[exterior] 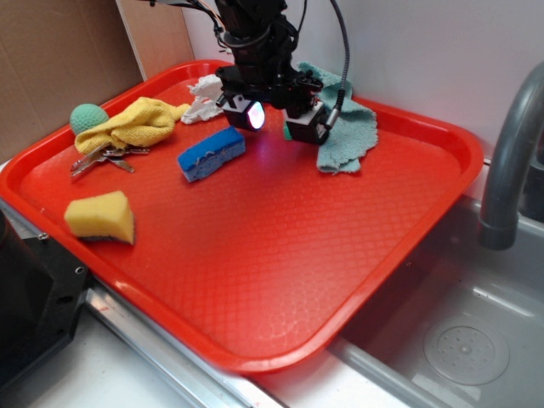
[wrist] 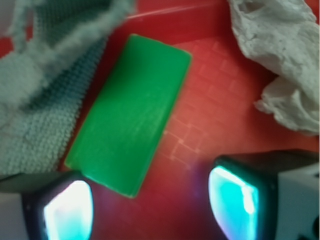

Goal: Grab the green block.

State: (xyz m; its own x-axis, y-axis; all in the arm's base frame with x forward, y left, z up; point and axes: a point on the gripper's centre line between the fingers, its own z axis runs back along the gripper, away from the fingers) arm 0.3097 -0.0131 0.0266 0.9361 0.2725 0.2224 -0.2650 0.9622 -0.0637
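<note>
The green block (wrist: 132, 112) lies flat on the red tray (wrist: 215, 100), its long side running diagonally. In the wrist view its near end sits just ahead of the left fingertip (wrist: 67, 210), touching neither pad. My gripper (wrist: 150, 207) is open, with bare tray between the glowing pads. From the exterior view, the gripper (exterior: 279, 119) hangs low over the back of the tray (exterior: 255, 280). Only a small green edge of the block (exterior: 292, 133) shows under my left finger.
A teal cloth (exterior: 344, 136) lies against the block's side, and white crumpled material (wrist: 280, 60) sits on the other side. A blue sponge (exterior: 211, 154), yellow cloth (exterior: 140, 121), keys (exterior: 102, 159), teal ball (exterior: 87, 117) and yellow sponge (exterior: 100, 218) lie to the left. A faucet (exterior: 510, 161) stands at the right.
</note>
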